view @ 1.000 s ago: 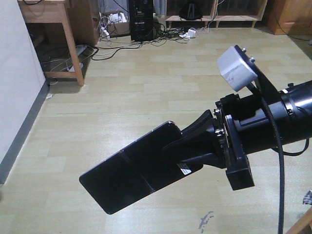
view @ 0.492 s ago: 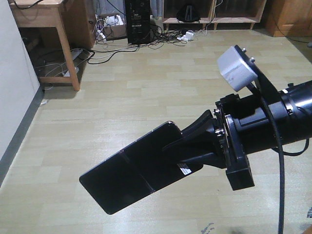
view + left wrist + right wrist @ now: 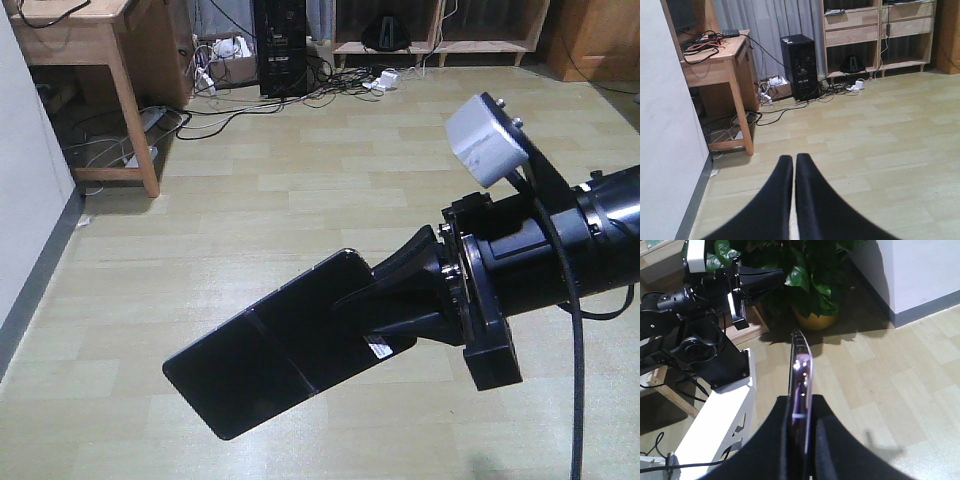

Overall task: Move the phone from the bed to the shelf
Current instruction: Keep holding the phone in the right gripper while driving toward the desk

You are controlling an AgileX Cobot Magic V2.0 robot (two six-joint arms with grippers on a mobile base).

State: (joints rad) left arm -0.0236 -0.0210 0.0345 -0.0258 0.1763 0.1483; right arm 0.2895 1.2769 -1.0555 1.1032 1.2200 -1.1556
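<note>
- Above the pale wood floor point(image 3: 300, 200), the right gripper point(image 3: 362, 292) clamps the phone point(image 3: 262, 362) by one end.
- On the left gripper point(image 3: 794, 164), the fingers nearly touch, holding nothing.

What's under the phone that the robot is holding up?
Only pale plank floor shows below the phone. The patch right beneath is hidden by the phone itself.

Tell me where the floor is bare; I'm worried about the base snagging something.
Bare floor spans the middle, from the desk to the cabinet. Crowded: cables around the computer tower, under the desk and before the shelf.
</note>
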